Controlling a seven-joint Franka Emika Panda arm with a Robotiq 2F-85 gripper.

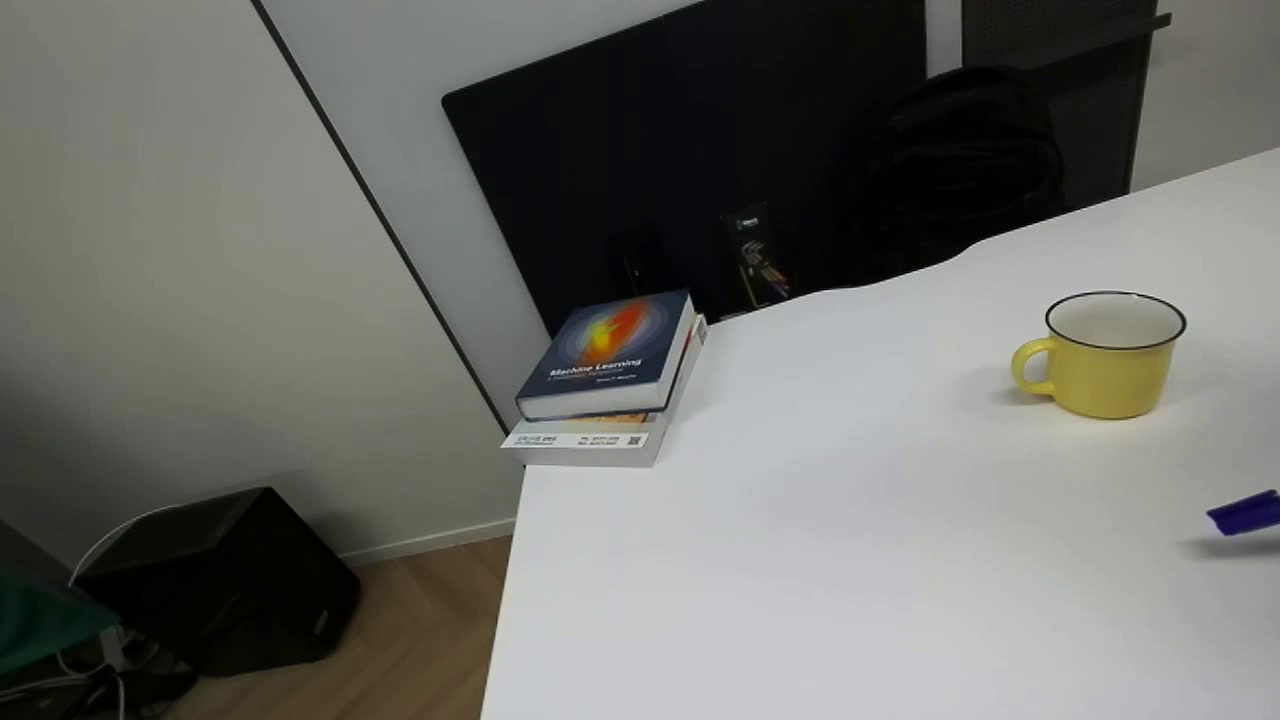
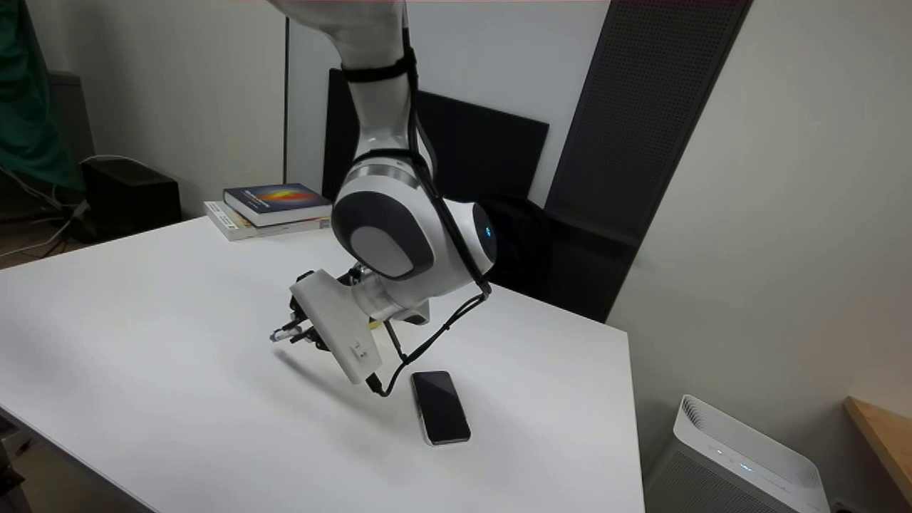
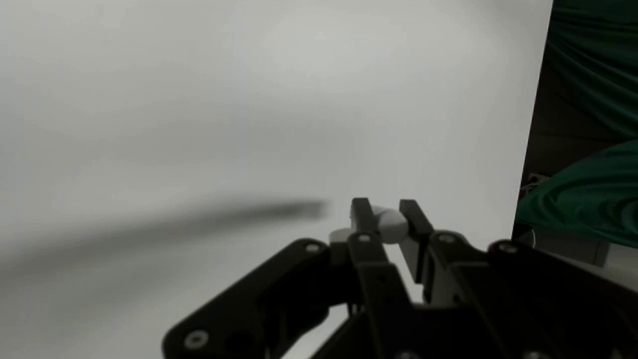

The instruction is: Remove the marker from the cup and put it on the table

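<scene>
- One marker (image 1: 1245, 513) is already out of the cup (image 1: 1110, 380); the step in hand, I judge, is setting it down on the table (image 1: 850, 560).
- Jaws: clamped on the marker. In the wrist view its pale round end shows between the two sides of the gripper (image 3: 385, 215).
- Marker: held above the table, apart from the cup. In an exterior view only its blue end shows, with a shadow (image 1: 1235, 548) beneath and separate, so that end is not touching down. The rest runs out of that frame.
- Cup: upright on the table; elsewhere the arm (image 2: 385, 235) hides all but a yellow sliver.
- Next: a slow, straight descent seems right, until the marker meets the table. It looks near level but slightly tilted, so one end will probably touch first; levelling the wrist a little would help.
- After contact: part the jaws gently and lift straight away. The round body could roll if let go too high or nudged on leaving.
- Phone (image 2: 442, 407): lies on the table, well apart from the marker, so a straight descent should miss it.
</scene>
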